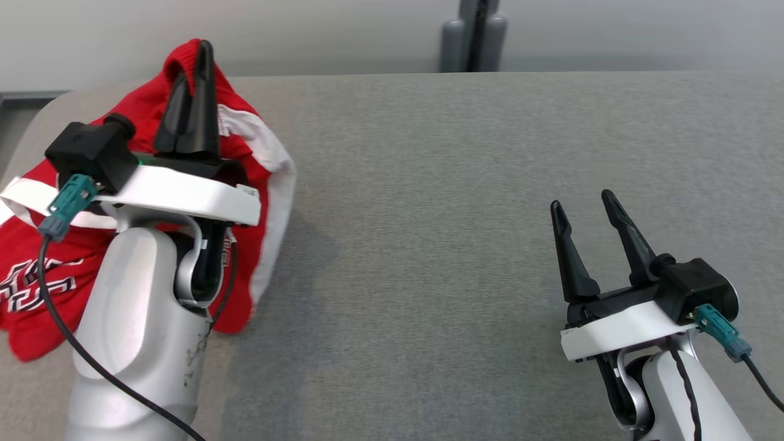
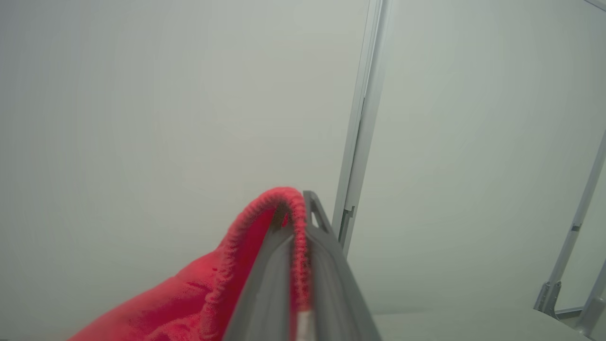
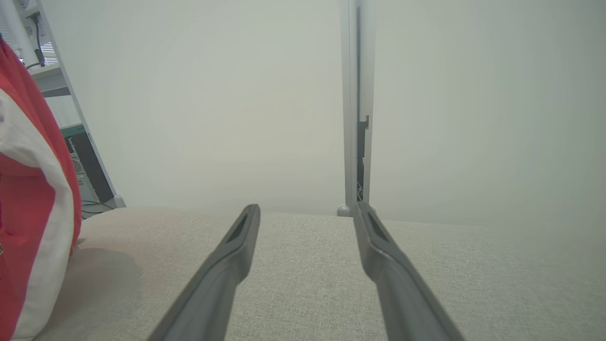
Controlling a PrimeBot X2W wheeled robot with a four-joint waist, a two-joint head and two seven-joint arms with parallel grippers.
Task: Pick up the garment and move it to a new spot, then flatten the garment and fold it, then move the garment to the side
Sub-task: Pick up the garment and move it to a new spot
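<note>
The garment (image 1: 55,269) is red with white stripes and white lettering. It hangs at the far left of the grey table, lifted into a peak. My left gripper (image 1: 195,58) is shut on a ribbed red hem at that peak, and the hem (image 2: 289,203) loops over the closed fingers in the left wrist view. The lower folds drape behind my left forearm and reach the table top. My right gripper (image 1: 585,205) stands open at the lower right above bare table, with nothing between its fingers (image 3: 236,246). The garment's red and white edge (image 3: 33,199) hangs at the left of the right wrist view.
The grey fabric table top (image 1: 459,184) stretches wide between the two arms. A pale wall with a grey vertical post (image 1: 474,33) stands behind the far edge. Shelving with equipment (image 3: 80,161) stands off the table's left corner.
</note>
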